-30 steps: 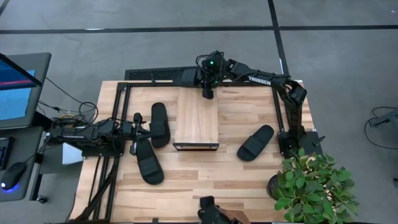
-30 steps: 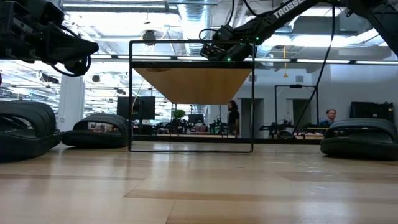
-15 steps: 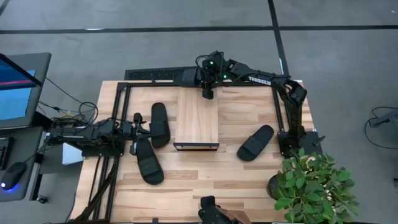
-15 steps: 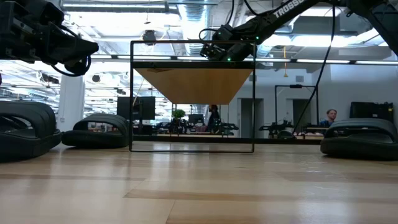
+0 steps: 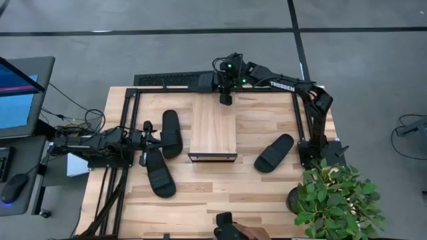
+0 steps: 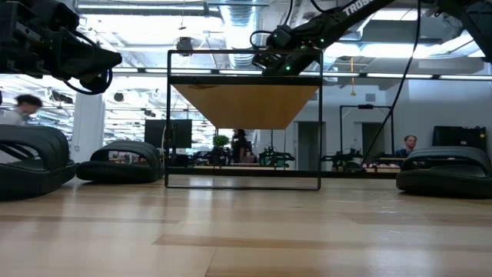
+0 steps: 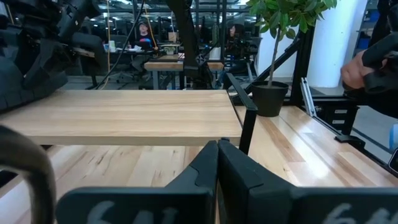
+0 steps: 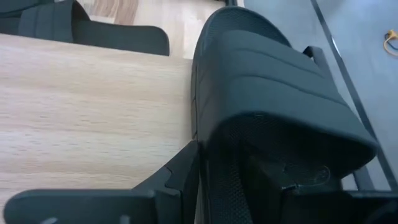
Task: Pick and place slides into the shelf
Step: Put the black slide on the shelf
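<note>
I am looking down at the table [image 5: 267, 193] with the shelf [image 5: 213, 130] sitting near its centre. The right gripper [image 5: 226, 98] is hovering at the shelf's 12 o'clock edge, and its wrist camera is showing a slide [image 8: 273, 106] clamped between the fingers [image 8: 168, 180], the ribbed strap filling the view just above the shelf's plank top. In the low view that arm is hanging over the shelf's upper frame bar.

Three other slides are lying on the table. One [image 5: 274, 153] is resting at about 4 o'clock from the shelf, well apart from it. Two are lying at the shelf's 9 o'clock side: one [image 5: 171, 133] just beside the shelf, the other [image 5: 159, 172] nearer 8 o'clock.

The left gripper [image 5: 146, 126] is waiting at the table's 9 o'clock edge, its fingers pressed fully together on nothing, near those two slides. A potted plant [image 5: 337, 197] is standing at the table's 4 o'clock corner.
</note>
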`<action>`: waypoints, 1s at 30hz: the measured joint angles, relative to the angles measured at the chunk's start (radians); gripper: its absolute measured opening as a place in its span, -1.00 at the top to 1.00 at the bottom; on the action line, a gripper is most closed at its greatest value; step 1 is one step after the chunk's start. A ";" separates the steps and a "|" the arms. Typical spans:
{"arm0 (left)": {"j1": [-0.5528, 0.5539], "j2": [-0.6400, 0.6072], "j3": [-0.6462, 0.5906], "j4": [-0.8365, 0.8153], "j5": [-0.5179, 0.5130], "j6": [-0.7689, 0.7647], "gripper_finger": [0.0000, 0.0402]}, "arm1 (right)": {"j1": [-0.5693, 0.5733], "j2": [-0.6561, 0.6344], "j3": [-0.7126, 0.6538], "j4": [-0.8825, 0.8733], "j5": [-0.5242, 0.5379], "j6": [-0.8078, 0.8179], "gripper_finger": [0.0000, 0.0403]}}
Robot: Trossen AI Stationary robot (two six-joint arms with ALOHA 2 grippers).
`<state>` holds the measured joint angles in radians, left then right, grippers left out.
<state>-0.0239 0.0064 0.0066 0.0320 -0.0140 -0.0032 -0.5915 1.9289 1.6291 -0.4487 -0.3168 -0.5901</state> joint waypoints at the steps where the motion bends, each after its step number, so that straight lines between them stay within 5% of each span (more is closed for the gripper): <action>1: 0.000 0.000 0.000 0.000 0.000 0.001 1.00 | 0.000 -0.001 0.000 -0.003 0.000 -0.004 0.50; 30: 0.000 0.000 0.000 0.000 0.000 0.002 1.00 | 0.001 -0.003 0.001 -0.017 0.075 -0.024 0.50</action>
<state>-0.0239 0.0066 0.0063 0.0319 -0.0140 -0.0016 -0.5906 1.9263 1.6296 -0.4657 -0.2413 -0.6144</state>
